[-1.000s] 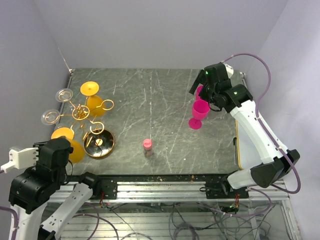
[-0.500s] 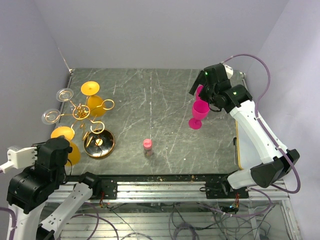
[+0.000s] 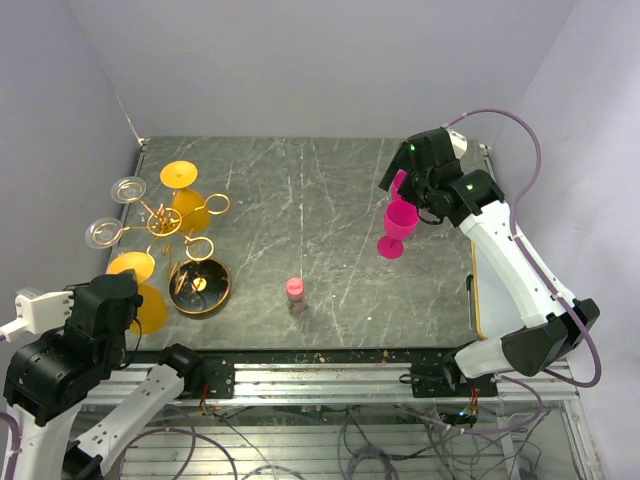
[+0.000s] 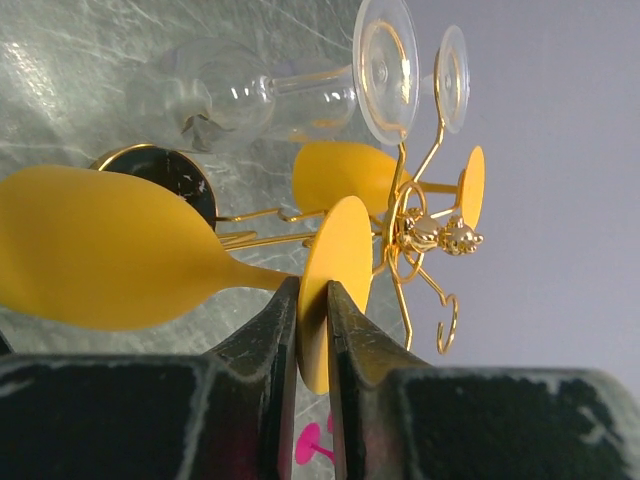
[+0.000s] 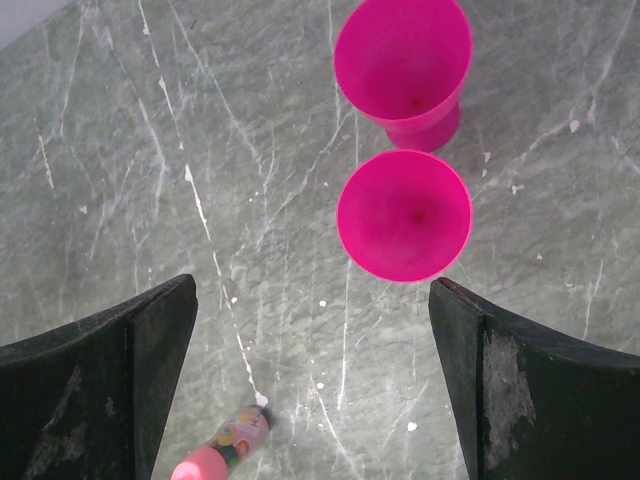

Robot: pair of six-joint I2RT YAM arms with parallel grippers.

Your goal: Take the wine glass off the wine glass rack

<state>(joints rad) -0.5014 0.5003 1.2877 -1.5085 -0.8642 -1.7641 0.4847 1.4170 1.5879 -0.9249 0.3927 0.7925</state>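
The gold wire wine glass rack [image 3: 165, 222] stands at the table's left on its round shiny base [image 3: 200, 288]; it also shows in the left wrist view [image 4: 425, 235]. My left gripper [image 4: 312, 330] is shut on the foot disc of a yellow wine glass [image 4: 110, 265], whose stem hangs upright beside the rack's arms. In the top view this glass [image 3: 148, 306] sits just under my left wrist. A second yellow glass [image 3: 188, 205] and two clear glasses [image 3: 128, 188] hang on the rack. My right gripper [image 5: 312, 285] is open and empty above two pink glasses [image 5: 404, 215].
The two pink glasses [image 3: 399, 225] stand at the right of the grey marble table [image 3: 300, 180]. A small pink-capped bottle [image 3: 296, 293] stands near the front middle. Walls close in the back and left.
My left arm has barely moved, with the yellow glass in its grip. The rack's top has shifted slightly. The right arm has not moved.
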